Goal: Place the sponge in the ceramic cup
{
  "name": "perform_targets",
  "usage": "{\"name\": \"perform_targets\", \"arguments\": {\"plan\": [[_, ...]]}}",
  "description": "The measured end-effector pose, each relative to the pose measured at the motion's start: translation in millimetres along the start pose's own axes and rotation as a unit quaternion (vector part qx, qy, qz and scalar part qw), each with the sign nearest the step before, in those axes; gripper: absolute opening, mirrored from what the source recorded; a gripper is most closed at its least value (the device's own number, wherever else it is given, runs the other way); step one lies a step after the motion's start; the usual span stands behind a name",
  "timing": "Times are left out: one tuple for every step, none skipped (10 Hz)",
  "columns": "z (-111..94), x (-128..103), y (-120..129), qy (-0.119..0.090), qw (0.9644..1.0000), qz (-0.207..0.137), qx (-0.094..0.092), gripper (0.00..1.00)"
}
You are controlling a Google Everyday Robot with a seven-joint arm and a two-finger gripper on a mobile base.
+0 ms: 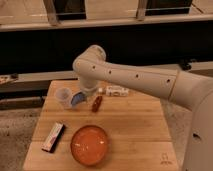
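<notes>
The blue-grey sponge [75, 99] hangs tilted just above the wooden table, right beside the ceramic cup [63, 97], a small pale tumbler near the table's back left. My gripper [80, 96] points down from the white arm, which reaches in from the right. It is shut on the sponge. The arm's wrist hides most of the gripper. The sponge's left edge is close to the cup's right rim, and I cannot tell if they touch.
A wide orange bowl [90, 145] stands at the front centre of the wooden table [135, 130]. A mostly white flat box [53, 136] lies front left. A small red item [96, 103] and a white packet [116, 91] lie behind the middle.
</notes>
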Motion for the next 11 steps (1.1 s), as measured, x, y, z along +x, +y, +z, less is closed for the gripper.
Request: {"name": "perform_targets", "arguments": {"plan": [[1.9, 0.3, -7.9, 0.000, 1.0000, -0.004, 0.002, 0.03], [3.1, 0.3, -13.1, 0.001, 1.0000, -0.007, 0.003, 0.03], [3.7, -1.7, -16.3, 0.001, 0.9999, -0.010, 0.004, 0.03], [5.8, -5.0, -22.2, 0.002, 0.9999, -0.016, 0.005, 0.03], [8.3, -10.9, -28.8, 0.001, 0.9998, -0.022, 0.005, 0.03], [9.9, -14.0, -34.5, 0.002, 0.9996, -0.026, 0.006, 0.03], [12.5, -16.6, -42.3, 0.004, 0.9994, -0.032, 0.007, 0.03], [14.9, -18.7, -49.6, 0.005, 0.9993, -0.037, 0.009, 0.03], [18.2, -21.9, -55.2, 0.006, 0.9990, -0.042, 0.010, 0.03], [22.3, -30.4, -59.5, 0.006, 0.9987, -0.050, 0.010, 0.03], [26.1, -36.5, -63.5, 0.009, 0.9982, -0.058, 0.011, 0.03]]}}
